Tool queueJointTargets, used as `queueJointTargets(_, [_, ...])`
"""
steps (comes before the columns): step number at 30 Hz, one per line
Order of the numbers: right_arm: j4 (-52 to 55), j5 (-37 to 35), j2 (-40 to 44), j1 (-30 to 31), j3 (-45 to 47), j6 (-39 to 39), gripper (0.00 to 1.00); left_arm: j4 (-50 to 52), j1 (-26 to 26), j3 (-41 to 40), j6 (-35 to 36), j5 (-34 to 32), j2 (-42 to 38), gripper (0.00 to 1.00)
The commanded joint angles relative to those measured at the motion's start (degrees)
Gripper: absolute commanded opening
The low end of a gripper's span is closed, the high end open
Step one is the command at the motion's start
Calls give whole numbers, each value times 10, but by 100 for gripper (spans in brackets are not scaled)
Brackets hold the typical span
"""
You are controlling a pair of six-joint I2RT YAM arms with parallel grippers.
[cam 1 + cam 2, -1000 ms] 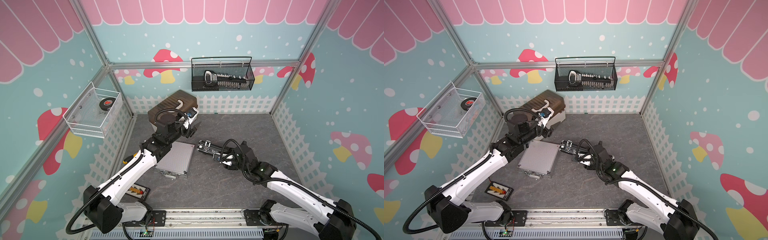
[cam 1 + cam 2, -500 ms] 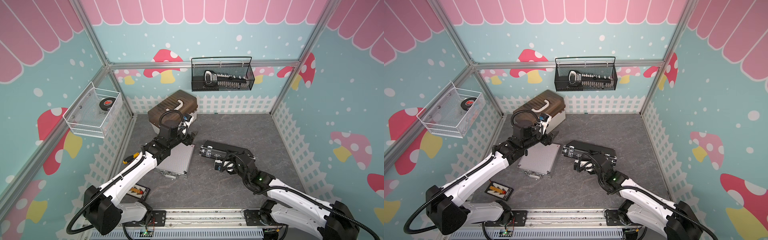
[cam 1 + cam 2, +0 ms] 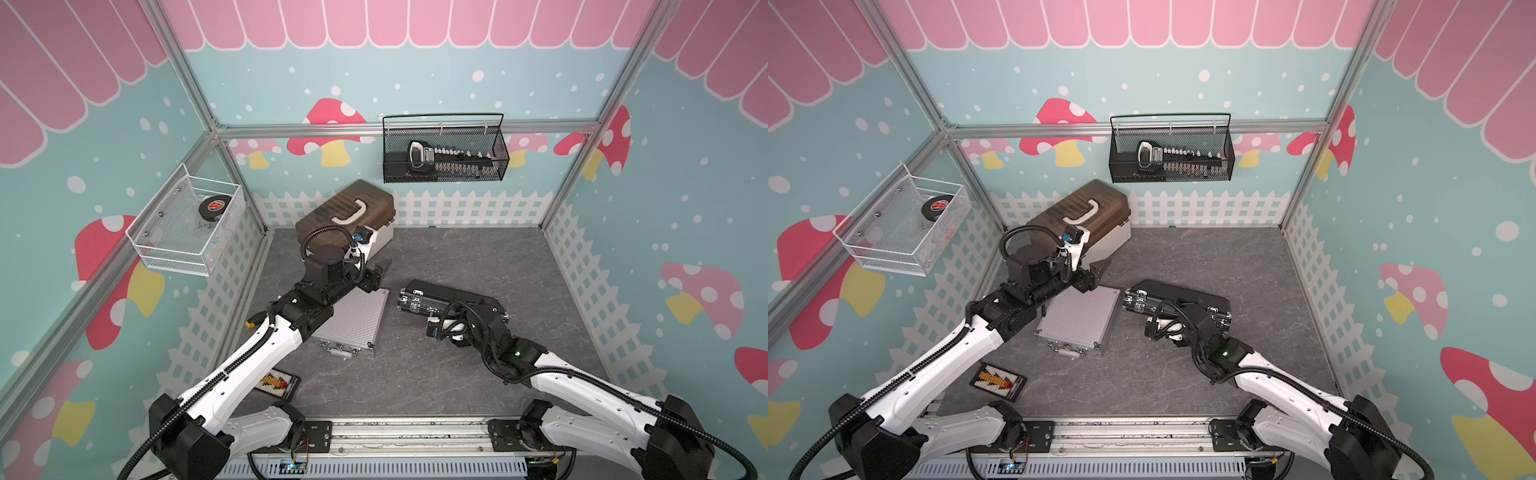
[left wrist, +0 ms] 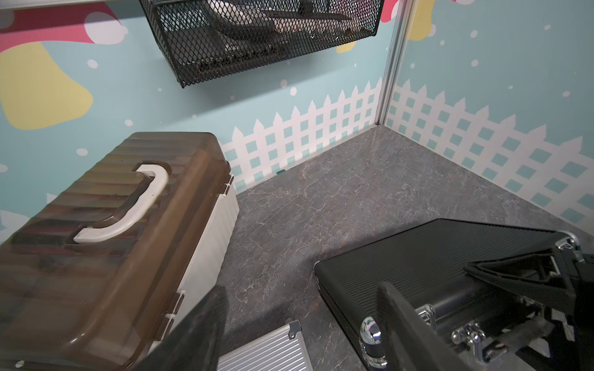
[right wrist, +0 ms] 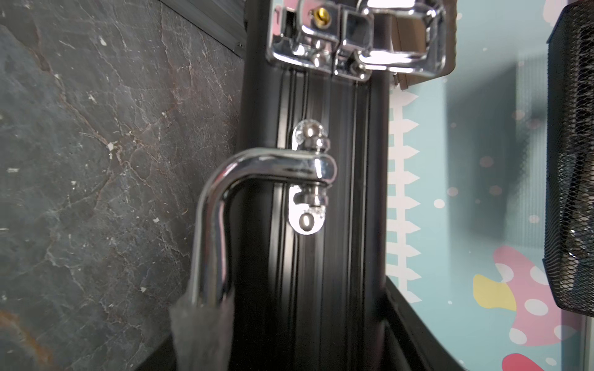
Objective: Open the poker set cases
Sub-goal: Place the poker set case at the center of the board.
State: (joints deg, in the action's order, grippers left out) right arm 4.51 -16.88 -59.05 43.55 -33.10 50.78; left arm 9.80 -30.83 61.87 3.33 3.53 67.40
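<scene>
Clamping the black case (image 3: 451,294) at its chrome handle (image 5: 212,225), the right gripper (image 5: 299,302) is risking a slip and drop; the left gripper (image 4: 300,287) is hovering, jaws apart.

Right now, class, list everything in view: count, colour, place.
silver case: 1, silver, table, left of centre
black case: 1, black, table, right of silver case
box: 1, cream, brown lid, back left of table
mesh basket: 1, black, on back wall
tool: 1, black and silver, in mesh basket
wire basket: 1, white, on left wall
disc: 1, black, in wire basket
small abacus: 1, black frame, table's near left corner
table: 1, grey
left gripper: 1, black, open, by silver case's far corner
right gripper: 1, black, closed on black case's front edge
</scene>
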Motion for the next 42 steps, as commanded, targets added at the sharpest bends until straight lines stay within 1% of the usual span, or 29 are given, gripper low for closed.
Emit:
queueJointTargets(1, [298, 106, -42, 16, 26, -48, 2, -17, 3, -10, -39, 19, -8, 73])
queueJointTargets(3, [316, 77, -35, 23, 15, -48, 2, -13, 3, -6, -51, 23, -5, 73])
queueJointTargets(4, [320, 43, -31, 30, 13, -44, 2, -11, 3, -4, -52, 23, -3, 73])
queueJointTargets(6, [310, -25, -25, 41, 17, -39, 8, -8, 3, -2, -56, 11, -2, 74])
queueJointTargets(7, [308, -47, -26, 43, 20, -38, 9, -7, 4, -2, -67, 3, -1, 76])
queueJointTargets(9, [296, -72, -23, 45, 28, -29, 7, -8, 4, -6, -104, 4, 8, 80])
queueJointTargets(10, [284, -76, -17, 47, 32, -25, 5, -3, 4, -5, -135, 12, 17, 82])
queueJointTargets(11, [270, -78, -9, 50, 36, -21, 5, 6, 8, -1, -178, 30, 30, 83])
queueJointTargets(13, [212, -98, 5, 58, 54, -10, 5, 37, 21, 16, -252, 96, 61, 83])
queueJointTargets(15, [137, -122, 7, 65, 83, 13, 5, 66, 38, 33, -301, 145, 93, 83])
queueJointTargets(17, [89, -137, -15, 67, 99, 32, 5, 73, 53, 35, -326, 192, 116, 83])
queueJointTargets(20, [38, -158, -69, 67, 111, 61, 5, 62, 63, 30, -349, 225, 138, 83])
queueJointTargets(24, [-28, -167, -156, 66, 116, 75, 5, 64, 71, 33, -352, 243, 157, 82])
queueJointTargets(25, [-44, -169, -180, 66, 115, 75, 5, 62, 86, 33, -354, 248, 156, 82])
queueJointTargets(27, [-57, -171, -223, 66, 105, 66, 5, 58, 89, 34, -354, 255, 153, 82])
queueJointTargets(30, [-53, -178, -268, 66, 86, 41, 13, 56, 91, 31, -349, 252, 142, 82])
queueJointTargets(33, [-19, -179, -265, 66, 73, 16, 22, 56, 99, 26, -346, 251, 131, 83])
queueJointTargets(36, [13, -157, -220, 67, 78, 4, 35, 56, 110, 24, -348, 254, 124, 83])
queueJointTargets(38, [52, -139, -181, 67, 70, -18, 38, 53, 115, 23, -350, 254, 123, 83])
queueJointTargets(39, [70, -130, -157, 67, 65, -31, 45, 52, 117, 22, -351, 255, 123, 83])
queueJointTargets(42, [140, -86, -80, 67, 43, -80, 52, 52, 118, 19, -351, 251, 128, 83])
